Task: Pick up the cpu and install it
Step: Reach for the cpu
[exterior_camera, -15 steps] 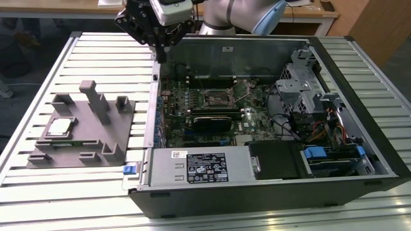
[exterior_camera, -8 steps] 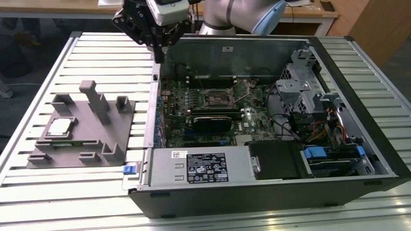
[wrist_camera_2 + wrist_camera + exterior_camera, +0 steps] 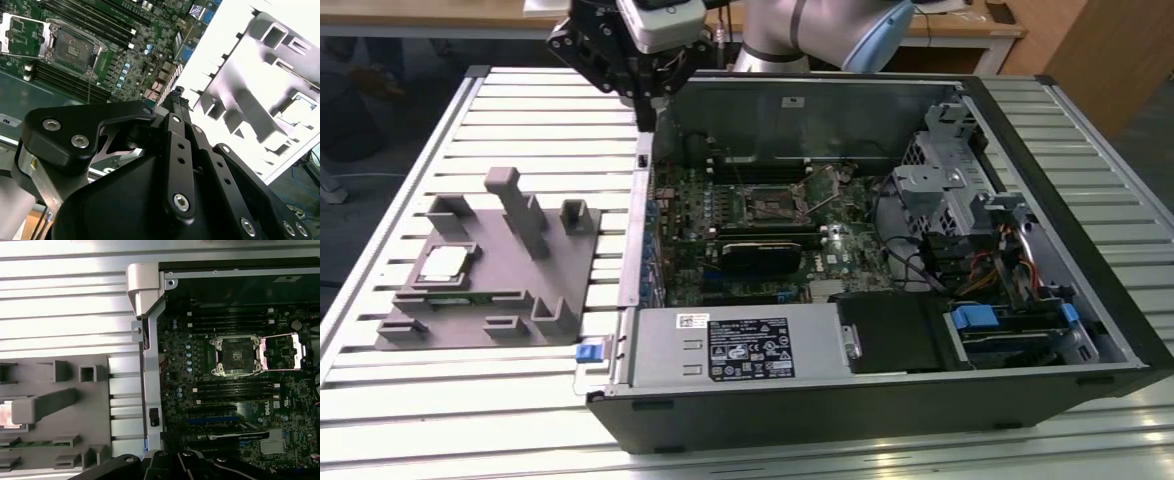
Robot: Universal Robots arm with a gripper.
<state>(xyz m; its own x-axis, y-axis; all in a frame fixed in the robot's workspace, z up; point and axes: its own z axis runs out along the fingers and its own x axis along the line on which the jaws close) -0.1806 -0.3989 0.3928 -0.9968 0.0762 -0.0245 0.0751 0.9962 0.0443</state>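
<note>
The gripper (image 3: 644, 118) hangs near the bench's (image 3: 520, 110) far edge, above the far corner of the open computer case (image 3: 854, 420) on the side that faces the grey fixture (image 3: 507, 285). Its fingers (image 3: 175, 107) are drawn together to a narrow tip and hold nothing. The cpu (image 3: 443, 263) lies flat in a recess of the fixture, which sits towards the bench's edge at the exterior view's left, just beside the case and well apart from the gripper. In the first wrist view an upright block partly covers the cpu (image 3: 4, 415). Inside the case, the motherboard's socket (image 3: 235, 356) stands bare, with its metal plate (image 3: 282, 351) swung open beside it.
</note>
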